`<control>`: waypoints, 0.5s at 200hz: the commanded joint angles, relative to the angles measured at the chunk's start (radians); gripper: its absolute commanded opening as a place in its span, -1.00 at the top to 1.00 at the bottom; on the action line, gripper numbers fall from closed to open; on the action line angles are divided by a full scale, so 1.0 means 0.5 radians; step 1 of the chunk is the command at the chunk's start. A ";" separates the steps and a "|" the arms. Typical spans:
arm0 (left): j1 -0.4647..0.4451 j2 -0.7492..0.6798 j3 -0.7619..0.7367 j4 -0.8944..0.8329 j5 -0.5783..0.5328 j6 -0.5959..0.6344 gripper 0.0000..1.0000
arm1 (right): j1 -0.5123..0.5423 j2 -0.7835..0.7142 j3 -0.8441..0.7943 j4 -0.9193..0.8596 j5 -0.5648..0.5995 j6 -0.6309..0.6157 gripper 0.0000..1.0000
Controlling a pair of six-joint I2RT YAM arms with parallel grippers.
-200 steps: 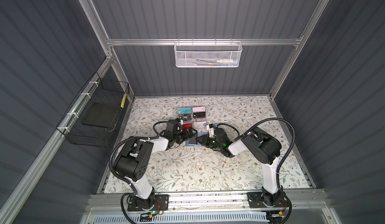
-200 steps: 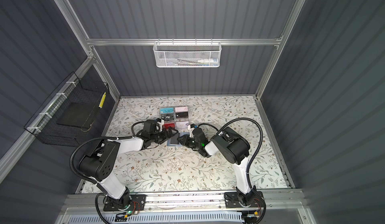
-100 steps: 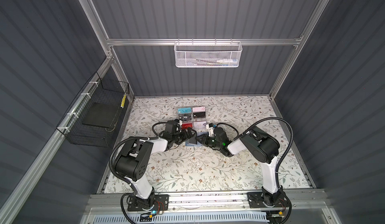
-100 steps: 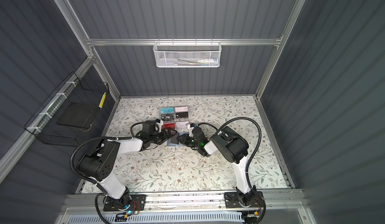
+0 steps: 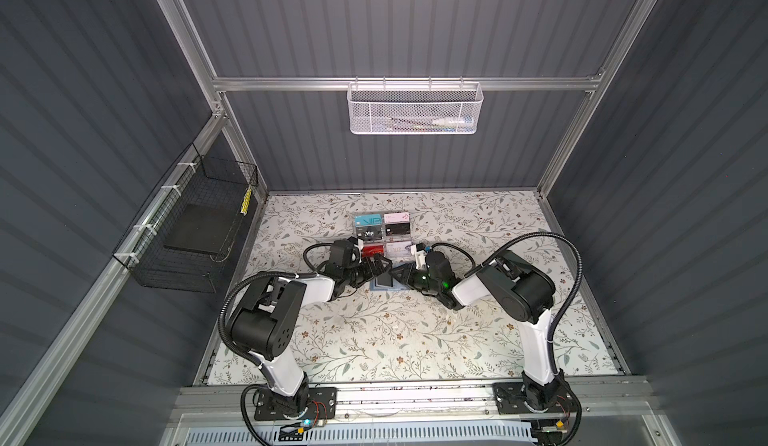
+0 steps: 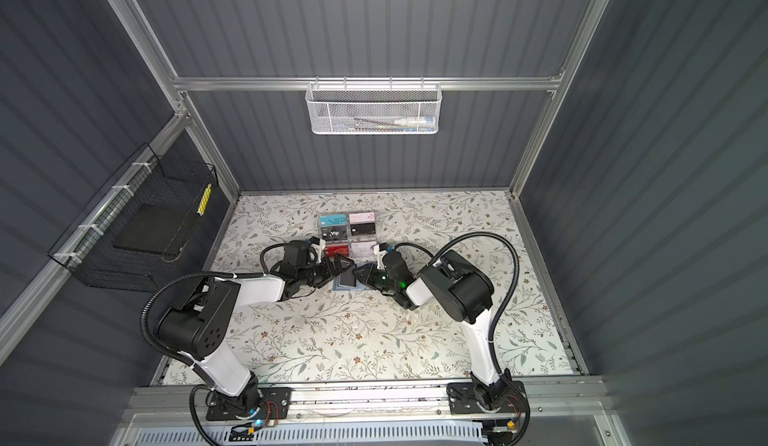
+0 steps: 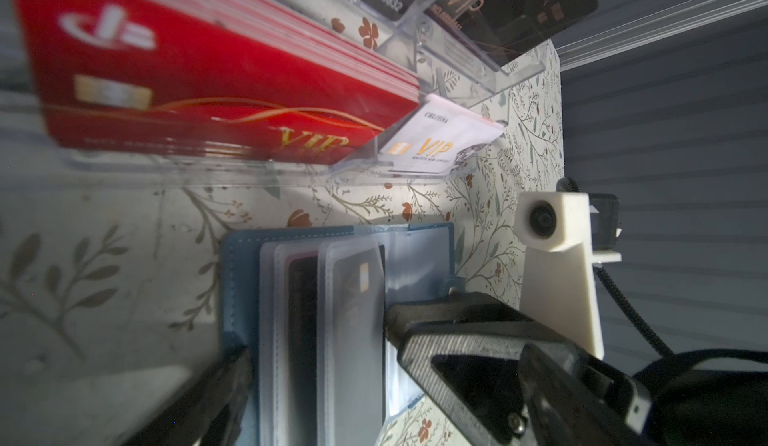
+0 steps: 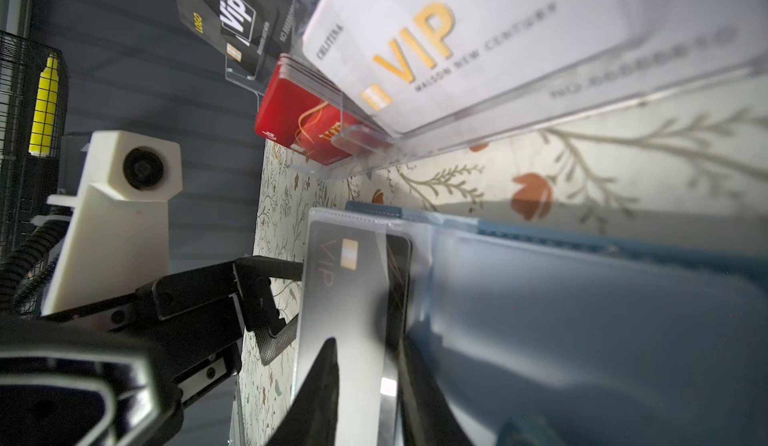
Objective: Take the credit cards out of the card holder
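Partly open, the right gripper has its fingers at an upright sleeve of the card holder, apparently steadying its black VIP card for the wide-open, empty left gripper.

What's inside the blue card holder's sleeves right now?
Translucent sleeves of the open card holder show two black credit cards, one lettered VIP. The right hand covers part of them; whether the deeper sleeves hold more cannot be seen.

The card holder lies mostly hidden beneath both arms' fingers in both top views.
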 commanded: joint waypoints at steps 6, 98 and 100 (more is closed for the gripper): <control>0.007 -0.003 -0.022 -0.145 0.065 -0.021 -1.00 | 0.006 0.039 0.036 -0.111 0.026 -0.040 0.43; 0.012 -0.245 0.065 -0.243 0.137 -0.117 -1.00 | 0.011 0.030 0.043 -0.181 0.027 -0.129 0.43; 0.012 -0.241 0.064 -0.235 0.143 -0.122 -1.00 | 0.010 0.028 0.043 -0.180 0.026 -0.132 0.43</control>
